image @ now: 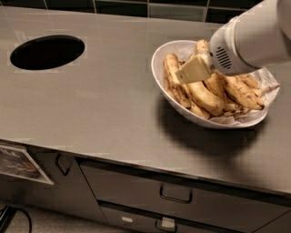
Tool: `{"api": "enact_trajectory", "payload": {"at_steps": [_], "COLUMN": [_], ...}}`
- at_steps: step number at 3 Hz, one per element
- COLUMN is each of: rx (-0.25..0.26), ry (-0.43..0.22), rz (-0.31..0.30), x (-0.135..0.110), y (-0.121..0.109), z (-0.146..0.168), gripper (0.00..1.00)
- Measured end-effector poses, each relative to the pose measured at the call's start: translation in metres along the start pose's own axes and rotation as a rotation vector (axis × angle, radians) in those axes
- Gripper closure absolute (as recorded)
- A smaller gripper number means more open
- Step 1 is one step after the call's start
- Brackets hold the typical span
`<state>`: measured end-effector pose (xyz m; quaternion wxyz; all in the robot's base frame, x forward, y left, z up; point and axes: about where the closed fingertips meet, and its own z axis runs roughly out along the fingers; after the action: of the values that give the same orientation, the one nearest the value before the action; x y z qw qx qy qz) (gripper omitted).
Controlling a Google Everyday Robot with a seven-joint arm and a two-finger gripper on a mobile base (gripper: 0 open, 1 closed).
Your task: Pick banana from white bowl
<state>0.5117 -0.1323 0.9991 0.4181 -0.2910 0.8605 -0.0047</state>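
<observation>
Banana [175,83] in white bowl [160,54], gripper [194,69] over it, hold unclear, grey counter [109,104] with round hole [47,52], dark tiled wall [122,7], drawers [127,187] below.

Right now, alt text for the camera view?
The robot's hand is over a white bowl of speckled bananas at the right of a grey counter, its white arm entering from the upper right. A round dark hole sits in the counter at left; drawers run below.
</observation>
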Motion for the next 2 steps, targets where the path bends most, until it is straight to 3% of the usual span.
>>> {"api": "enact_trajectory", "payload": {"at_steps": [2], "rx": [0.035], "ry": [0.006], "rz": [0.006], "x": [-0.0001], "y": [-0.0035], "z": [0.0075], "gripper": [0.35]}}
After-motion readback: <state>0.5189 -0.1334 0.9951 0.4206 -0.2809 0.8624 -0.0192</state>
